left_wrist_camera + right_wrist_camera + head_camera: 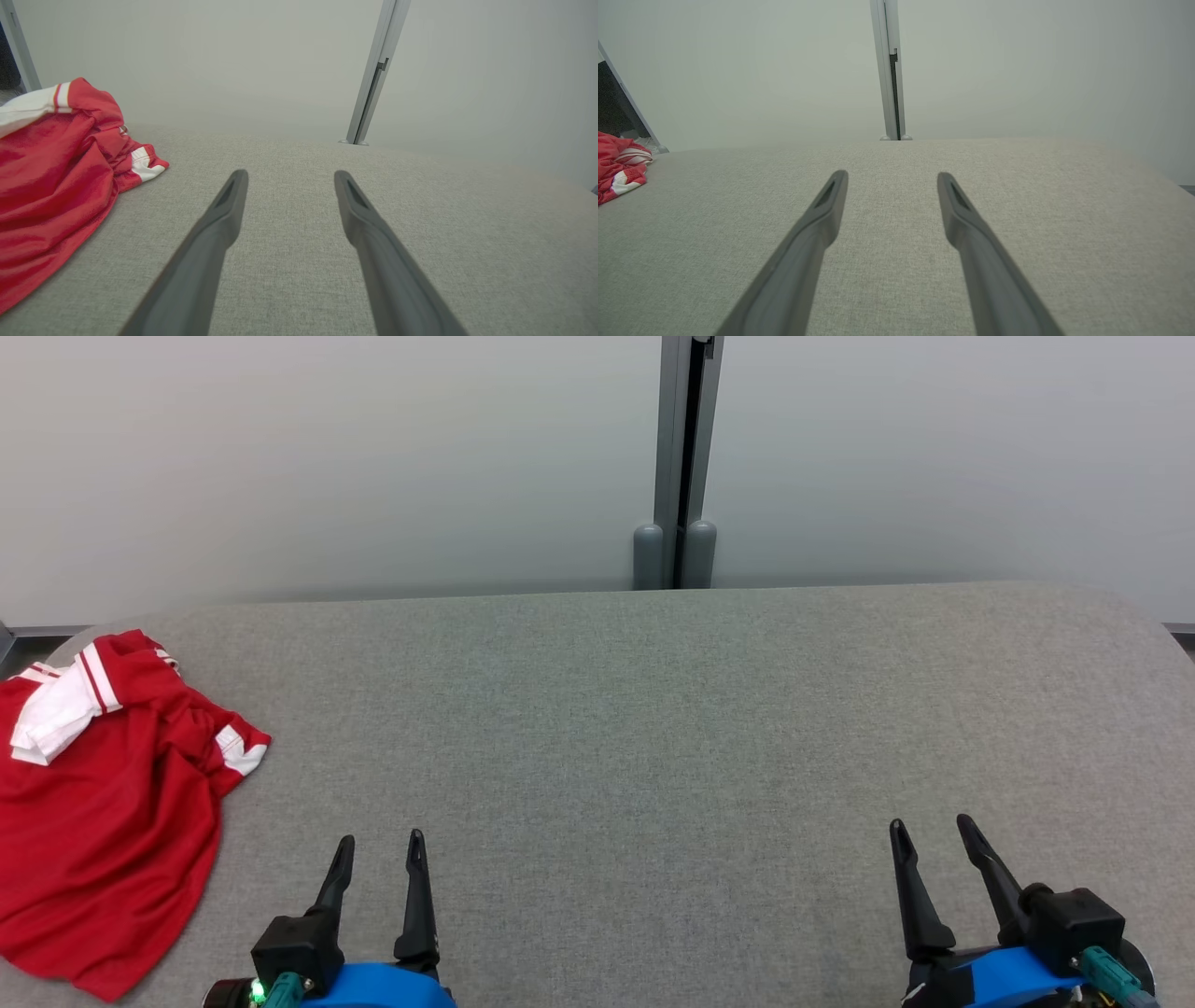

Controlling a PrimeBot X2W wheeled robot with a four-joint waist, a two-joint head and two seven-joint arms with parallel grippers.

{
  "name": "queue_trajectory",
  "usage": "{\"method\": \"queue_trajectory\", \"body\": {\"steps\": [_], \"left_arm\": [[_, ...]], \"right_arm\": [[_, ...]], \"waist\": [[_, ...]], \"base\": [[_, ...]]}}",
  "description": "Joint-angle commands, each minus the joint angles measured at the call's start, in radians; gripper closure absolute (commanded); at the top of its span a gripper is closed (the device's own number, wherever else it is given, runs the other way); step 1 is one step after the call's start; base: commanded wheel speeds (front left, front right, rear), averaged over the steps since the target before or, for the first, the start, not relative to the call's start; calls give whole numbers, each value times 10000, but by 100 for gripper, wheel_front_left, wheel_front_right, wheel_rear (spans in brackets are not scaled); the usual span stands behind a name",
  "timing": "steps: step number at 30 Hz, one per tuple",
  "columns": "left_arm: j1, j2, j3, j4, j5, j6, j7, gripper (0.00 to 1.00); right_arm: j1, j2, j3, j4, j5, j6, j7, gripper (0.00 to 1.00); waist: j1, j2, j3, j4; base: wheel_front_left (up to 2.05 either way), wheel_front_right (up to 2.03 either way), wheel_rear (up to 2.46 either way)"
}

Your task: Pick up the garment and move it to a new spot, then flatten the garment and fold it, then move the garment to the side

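Grey cloth covers the desk (653,709), and the red shirt (103,803) lies crumpled at its left edge. The left end effector (381,837) and right end effector (929,821) sit wide apart and empty, so I think every step is not yet done.

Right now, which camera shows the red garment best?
Head view: the garment lies crumpled, almost whole, on the table's left end. Left wrist view crops its left side; right wrist view catches just a small corner.

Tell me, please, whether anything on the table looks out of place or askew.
The red garment lies crumpled at the table's left end, a white-trimmed sleeve bunched on top. Nothing else looks odd; left pincer and right pincer are open and empty.
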Motion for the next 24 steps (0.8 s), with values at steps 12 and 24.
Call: {"method": "queue_trajectory", "body": {"steps": [12,24], "left_arm": [[-55,11,-143,177,596,103,-226,0],[-117,11,-154,301,515,72,-225,0]], "right_arm": [[-44,-90,72,135,-806,24,-235,0],[-58,-87,40,188,-817,24,-236,0]], "waist": [[1,0,-19,14],[1,0,-18,16]], "base": [[0,0,0],[0,0,0]]}}
